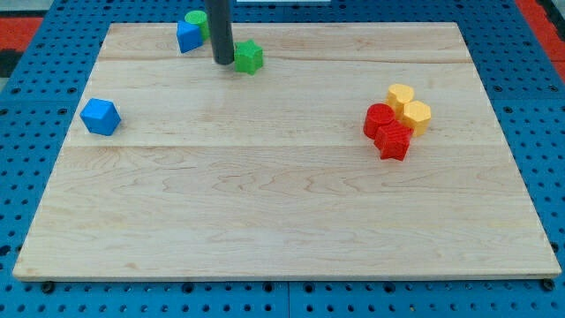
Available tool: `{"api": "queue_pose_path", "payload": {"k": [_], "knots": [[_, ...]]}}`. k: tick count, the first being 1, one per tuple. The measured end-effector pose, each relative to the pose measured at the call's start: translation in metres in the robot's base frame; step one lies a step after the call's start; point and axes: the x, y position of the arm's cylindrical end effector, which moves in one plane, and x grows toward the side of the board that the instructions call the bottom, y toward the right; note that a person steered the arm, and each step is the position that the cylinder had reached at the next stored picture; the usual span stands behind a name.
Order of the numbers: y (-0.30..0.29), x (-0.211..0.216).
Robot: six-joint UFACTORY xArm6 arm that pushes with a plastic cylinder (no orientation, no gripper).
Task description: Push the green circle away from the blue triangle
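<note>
Our rod has no jaws. My tip sits near the board's top, between the blue triangle and a green star block. The green circle peeks out behind the rod, touching the triangle.
</note>
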Motion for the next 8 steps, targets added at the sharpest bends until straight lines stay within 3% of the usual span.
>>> {"api": "queue_pose_path", "payload": {"k": [1, 2, 3, 7, 8], "knots": [[-0.109, 0.014], [-0.196, -0.044], [-0.201, -0.105], [-0.155, -0.107], [-0.106, -0.101]]}}
